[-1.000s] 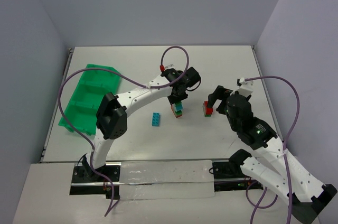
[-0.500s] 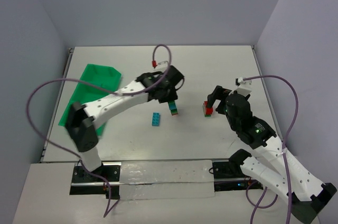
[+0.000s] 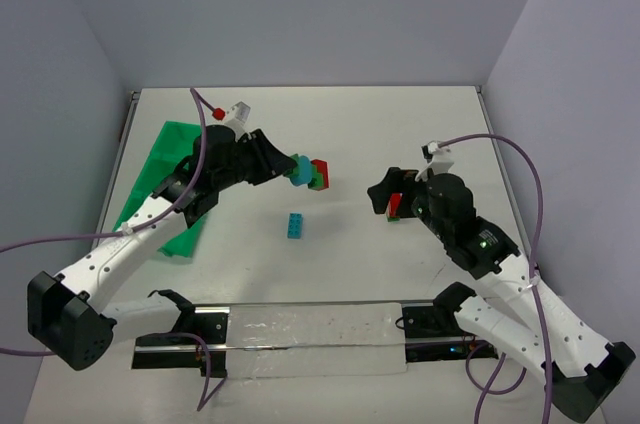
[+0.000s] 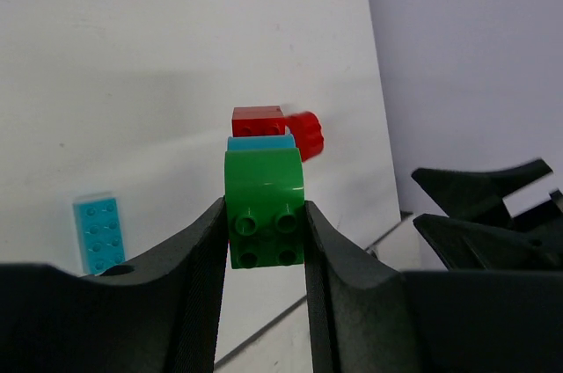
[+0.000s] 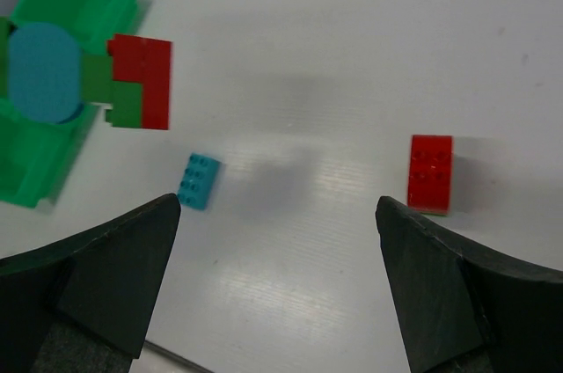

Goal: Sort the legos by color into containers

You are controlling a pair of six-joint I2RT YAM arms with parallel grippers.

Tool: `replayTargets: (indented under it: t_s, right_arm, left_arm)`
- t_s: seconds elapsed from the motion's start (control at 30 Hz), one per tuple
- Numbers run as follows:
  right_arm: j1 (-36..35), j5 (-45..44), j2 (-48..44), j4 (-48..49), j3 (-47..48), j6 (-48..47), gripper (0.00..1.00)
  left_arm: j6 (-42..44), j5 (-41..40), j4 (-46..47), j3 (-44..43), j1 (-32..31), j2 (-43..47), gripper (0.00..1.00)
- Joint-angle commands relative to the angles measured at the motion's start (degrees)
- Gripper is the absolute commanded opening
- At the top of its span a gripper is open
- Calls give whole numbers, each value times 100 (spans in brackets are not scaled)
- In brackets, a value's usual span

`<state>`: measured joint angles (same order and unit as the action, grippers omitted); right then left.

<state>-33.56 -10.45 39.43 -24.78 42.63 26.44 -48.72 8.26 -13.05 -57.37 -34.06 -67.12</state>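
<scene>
The left gripper is clamped on a green brick stacked with blue and red ones, clear of the table. Only the top view shows its arm stretched high over the green tray. The right gripper gapes wide above a red brick.

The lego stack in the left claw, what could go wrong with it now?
1. The left gripper pinches only the green brick, up above the table. The red bricks stick out past its fingers, so they might snap off and fall.
2. The green brick, blue brick and red bricks are joined. Dropped together into one compartment of the green tray, the colours would get mixed.
</scene>
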Motion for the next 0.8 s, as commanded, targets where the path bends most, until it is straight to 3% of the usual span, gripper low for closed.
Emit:
replayTargets:
  t_s: [0.0,0.17,0.3,0.57,0.77]
  right_arm:
    - [357,1891,19,753,90,-83,100]
    - [1875,4622,-28,1925,-467,554,100]
    - [2345,5680,235,3131,-944,1161,100]
    - [2371,6526,838,5493,-1413,2185,100]
    - [2356,6764,1408,6504,-1479,2639,100]
  left_arm:
    - [200,1181,1448,152,145,262,0]
    - [203,2392,2242,467,573,250,0]
    - [-254,3334,3360,861,767,171,0]
    - [-917,3905,4535,1087,804,-55,0]
    - [-1013,4043,4649,1026,804,-67,0]
